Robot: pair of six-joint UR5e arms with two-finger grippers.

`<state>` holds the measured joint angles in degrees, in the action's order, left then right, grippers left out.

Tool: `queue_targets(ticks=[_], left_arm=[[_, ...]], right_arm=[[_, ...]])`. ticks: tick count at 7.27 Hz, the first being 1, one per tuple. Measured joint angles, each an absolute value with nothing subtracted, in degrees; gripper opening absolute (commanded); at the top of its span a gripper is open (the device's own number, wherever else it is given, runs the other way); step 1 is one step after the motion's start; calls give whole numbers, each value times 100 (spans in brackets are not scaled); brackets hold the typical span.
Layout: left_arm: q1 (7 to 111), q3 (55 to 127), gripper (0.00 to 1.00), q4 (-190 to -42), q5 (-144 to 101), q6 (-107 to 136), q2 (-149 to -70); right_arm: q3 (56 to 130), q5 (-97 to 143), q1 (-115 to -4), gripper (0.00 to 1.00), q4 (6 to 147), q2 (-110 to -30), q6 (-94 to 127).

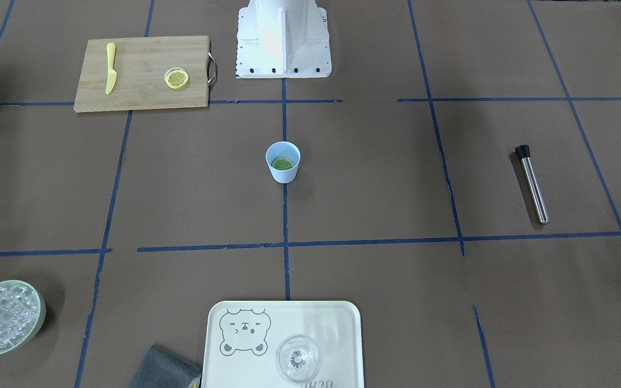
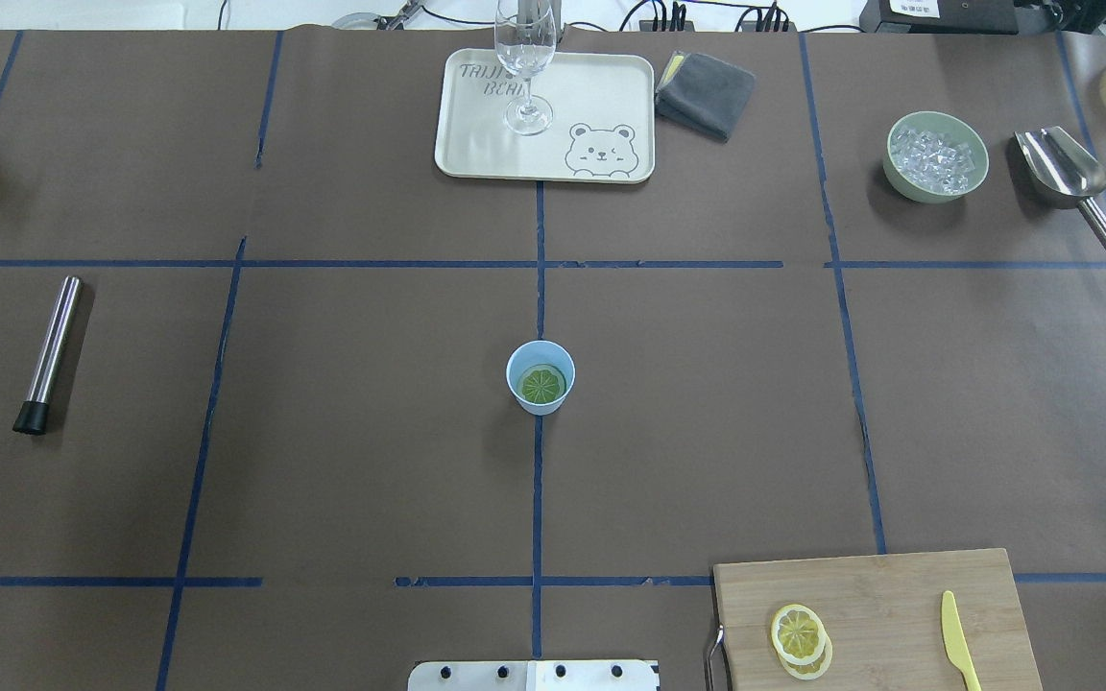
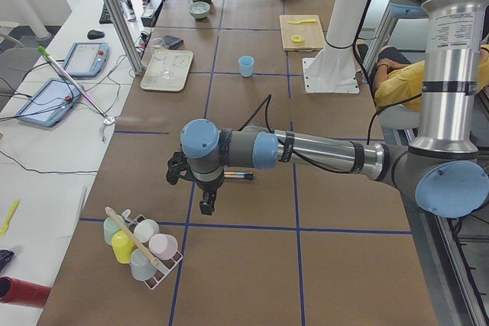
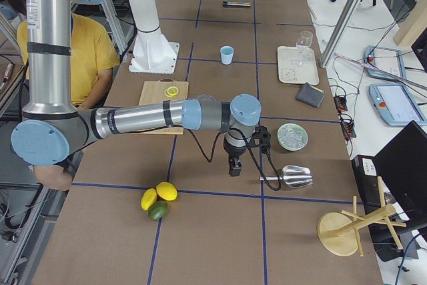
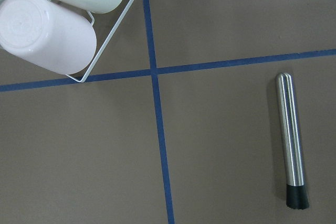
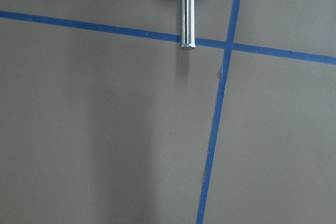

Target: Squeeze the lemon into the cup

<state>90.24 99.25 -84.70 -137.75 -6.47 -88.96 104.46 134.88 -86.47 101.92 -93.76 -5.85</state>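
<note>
Checker: Rack of upturned cups point(image 3: 141, 243) sits closest at the left end, with the left gripper point(image 3: 206, 205) hanging just past it. Fingers?

Tagger: Can't tell if spread or pressed together. Only the side camera catches them, pointing down above the table. A steel muddler point(image 5: 291, 140) lies flat near it, black cap on one end.

Checker: And the right gripper point(image 4: 233, 167)?

Tagger: Same. Seen from the side only, so finger state is unreadable. It points down near the metal scoop point(image 4: 295, 176) and the bowl of ice point(image 2: 931, 196).

Checker: Where's the lemon slice point(image 2: 797, 630)?

Tagger: Flat on the bamboo cutting board point(image 2: 899, 600), at the handle end, overlapping a second slice. A yellow knife point(image 2: 958, 648) is on the same board, apart from the slices. The board is on the robot's right, near its base.

Checker: Where's the cup point(image 2: 540, 405)?

Tagger: Light blue, upright on the centre tape line, mid-table. A green citrus slice point(image 2: 542, 385) lies inside. Both grippers are well apart from the cup and the board. Past the cup is the bear tray point(image 2: 476, 154) with a wine glass point(image 2: 526, 67) standing on it, and a grey cloth point(image 2: 707, 91) just beside it.
</note>
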Motion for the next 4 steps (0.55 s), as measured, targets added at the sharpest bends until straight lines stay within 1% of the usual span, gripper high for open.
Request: queue_targets(ticks=[4], left_arm=[[9053, 9994, 100, -8679, -13438, -1010, -8817]], right_arm=[[10462, 13187, -8648, 100, 10236, -9343, -569]])
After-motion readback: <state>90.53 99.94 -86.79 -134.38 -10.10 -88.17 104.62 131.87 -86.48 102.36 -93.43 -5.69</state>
